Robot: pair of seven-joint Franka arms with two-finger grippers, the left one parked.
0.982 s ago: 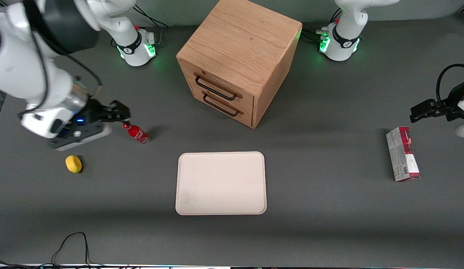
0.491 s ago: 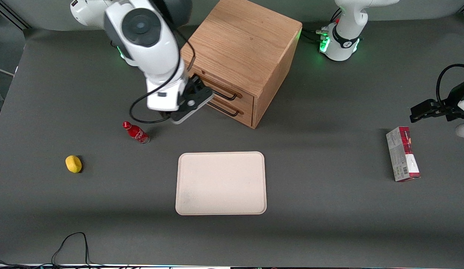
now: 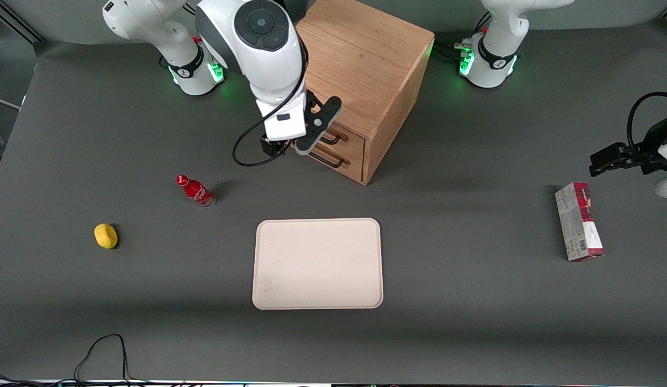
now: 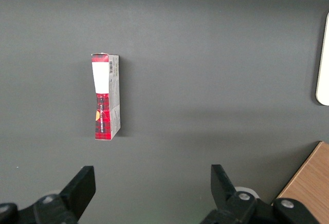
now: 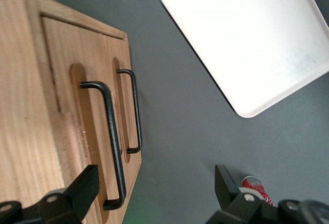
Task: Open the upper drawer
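The wooden cabinet (image 3: pixel 354 59) stands at the middle of the table, farther from the front camera than the tray. Its upper drawer (image 3: pixel 352 142) is closed, and my arm covers most of its black bar handle. In the right wrist view the upper drawer's handle (image 5: pixel 111 142) runs beside the lower drawer's handle (image 5: pixel 135 111). My right gripper (image 3: pixel 282 144) hangs open and empty in front of the drawer fronts. In the right wrist view the gripper (image 5: pixel 154 190) has one finger (image 5: pixel 82 185) over the upper drawer's front, with the handle's end just inside the gap, not touched.
A cream tray (image 3: pixel 317 263) lies nearer the front camera; it also shows in the right wrist view (image 5: pixel 247 39). A red bottle (image 3: pixel 195 191) and a yellow lemon (image 3: pixel 106 236) lie toward the working arm's end. A red box (image 3: pixel 579 221) lies toward the parked arm's end.
My right arm has swung from beside the red bottle across to the cabinet's drawer fronts. The drawers, bottle and other things have not moved.
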